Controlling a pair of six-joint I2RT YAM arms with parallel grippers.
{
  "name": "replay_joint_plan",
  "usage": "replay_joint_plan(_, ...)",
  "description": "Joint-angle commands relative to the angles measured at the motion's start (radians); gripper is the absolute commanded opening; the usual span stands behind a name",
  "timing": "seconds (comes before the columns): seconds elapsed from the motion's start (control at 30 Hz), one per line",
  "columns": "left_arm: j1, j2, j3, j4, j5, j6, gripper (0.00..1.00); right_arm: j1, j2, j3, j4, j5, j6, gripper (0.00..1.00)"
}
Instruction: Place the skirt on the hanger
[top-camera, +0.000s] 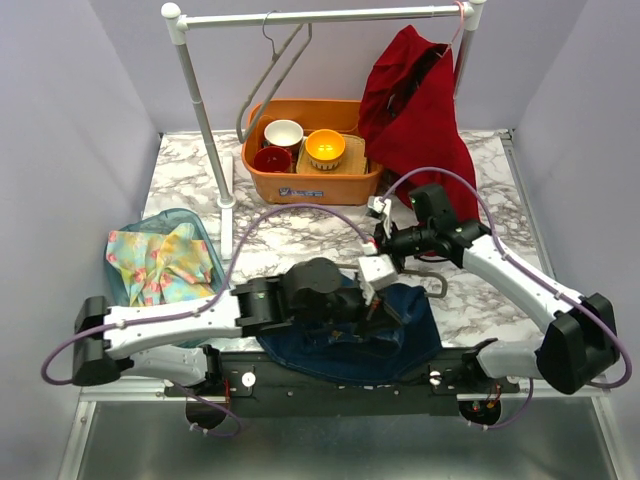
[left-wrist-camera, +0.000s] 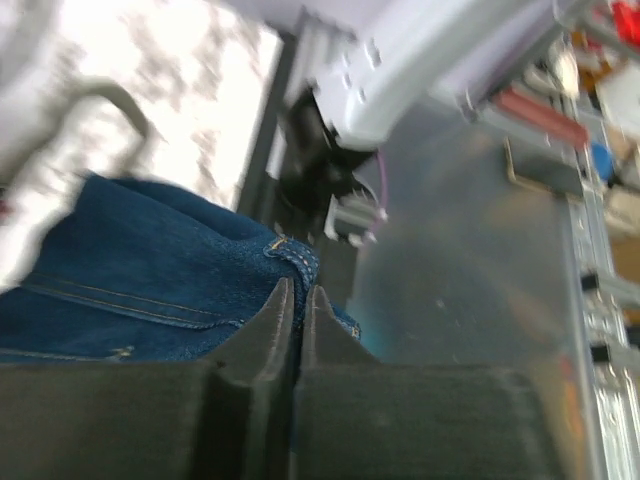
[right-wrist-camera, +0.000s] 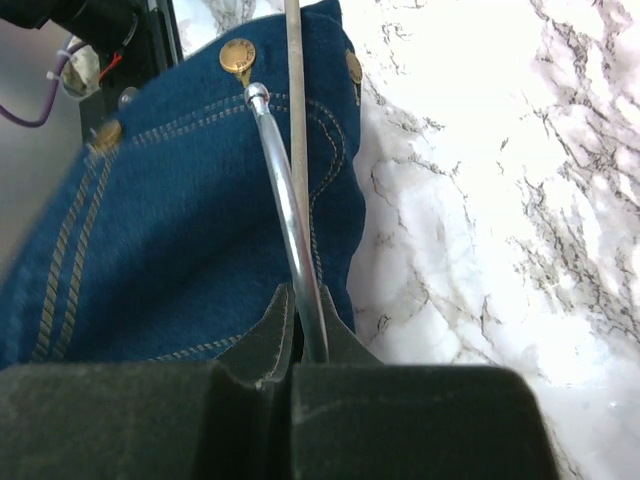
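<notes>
Two pincers clenched | left pincer (left-wrist-camera: 297, 288) on denim skirt (left-wrist-camera: 150, 280) | right pincer (right-wrist-camera: 297, 295) on wire hanger (right-wrist-camera: 279, 190) | step needed skirt held taut, hanger fed in slowly

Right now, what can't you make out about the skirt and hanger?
Hanger: in the top view the arms hide most of it; in the right wrist view the top edge cuts its rods.
Skirt: the left arm covers its middle in the top view.
Left wrist view: blur smears the background behind the skirt.
</notes>
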Motion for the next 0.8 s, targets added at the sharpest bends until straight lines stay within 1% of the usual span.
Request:
replay_joint_plan(0.0, -0.034, 0.135, 0.052, 0.025, 0.241, 0.011, 0.29, 0.0, -0.096, 0.082, -0.101, 0.018, -0.104, 0.01)
replay_joint_plan(0.07, -0.04, 0.138, 0.055, -0.022, 0.243, 0.042, 0.41, 0.0, -0.136, 0.1, -0.162, 0.046, -0.166, 0.01)
replay_joint_plan(0.1, -0.042, 0.126, 0.049, -0.066, 0.181, 0.06, 0.58, 0.0, -0.156, 0.106, -0.176, 0.063, -0.176, 0.01)
replay_joint_plan(0.13, -0.042, 0.079, 0.043, -0.087, 0.135, 0.071, 0.64, 0.0, -0.198, 0.127, -0.189, 0.102, -0.189, 0.01)
replay_joint_plan(0.17, -0.042, 0.051, 0.035, -0.107, 0.069, 0.083, 0.69, 0.0, -0.214, 0.141, -0.248, 0.116, -0.215, 0.0)
replay_joint_plan(0.2, -0.042, 0.017, 0.02, -0.143, 0.015, 0.099, 0.73, 0.0, -0.235, 0.154, -0.273, 0.13, -0.229, 0.01)
replay_joint_plan(0.23, -0.043, -0.051, 0.011, -0.158, -0.127, 0.117, 0.8, 0.0, -0.268, 0.169, -0.294, 0.159, -0.239, 0.01)
replay_joint_plan(0.27, -0.042, -0.089, -0.002, -0.161, -0.193, 0.126, 0.85, 0.0, -0.283, 0.193, -0.331, 0.172, -0.244, 0.0)
replay_joint_plan(0.3, -0.042, -0.125, -0.035, -0.157, -0.258, 0.131, 0.95, 0.0, -0.297, 0.207, -0.345, 0.182, -0.244, 0.01)
replay_joint_plan(0.33, -0.042, -0.194, -0.055, -0.145, -0.365, 0.143, 0.99, 0.0, -0.309, 0.215, -0.356, 0.199, -0.233, 0.0)
replay_joint_plan(0.37, -0.042, -0.227, -0.075, -0.123, -0.396, 0.152, 0.99, -0.001, -0.335, 0.221, -0.36, 0.21, -0.221, 0.01)
replay_joint_plan(0.43, -0.042, -0.29, -0.144, -0.01, -0.438, 0.15, 0.99, -0.001, -0.351, 0.236, -0.357, 0.242, -0.169, 0.01)
replay_joint_plan(0.5, -0.042, -0.288, -0.177, 0.109, -0.44, 0.131, 0.99, -0.003, -0.358, 0.25, -0.339, 0.268, -0.117, 0.01)
replay_joint_plan(0.57, -0.052, -0.209, -0.155, 0.15, -0.415, 0.119, 0.97, -0.003, -0.355, 0.266, -0.322, 0.293, -0.046, 0.01)
replay_joint_plan(0.6, -0.063, -0.171, -0.117, 0.174, -0.417, 0.123, 0.94, -0.003, -0.349, 0.275, -0.318, 0.305, -0.019, 0.0)
replay_joint_plan(0.63, -0.077, -0.091, -0.094, 0.187, -0.427, 0.131, 0.93, -0.003, -0.345, 0.299, -0.318, 0.325, 0.025, 0.01)
replay_joint_plan(0.67, -0.112, -0.051, -0.074, 0.196, -0.445, 0.143, 0.9, -0.003, -0.338, 0.312, -0.322, 0.334, 0.044, 0.01)
replay_joint_plan(0.7, -0.129, -0.013, -0.025, 0.205, -0.505, 0.165, 0.86, -0.004, -0.331, 0.327, -0.324, 0.345, 0.064, 0.01)
replay_joint_plan(0.73, -0.149, 0.064, 0.002, 0.205, -0.525, 0.18, 0.83, -0.004, -0.326, 0.353, -0.327, 0.368, 0.098, 0.01)
replay_joint_plan(0.77, -0.166, 0.098, 0.027, 0.208, -0.55, 0.192, 0.8, -0.006, -0.323, 0.37, -0.343, 0.377, 0.11, 0.01)
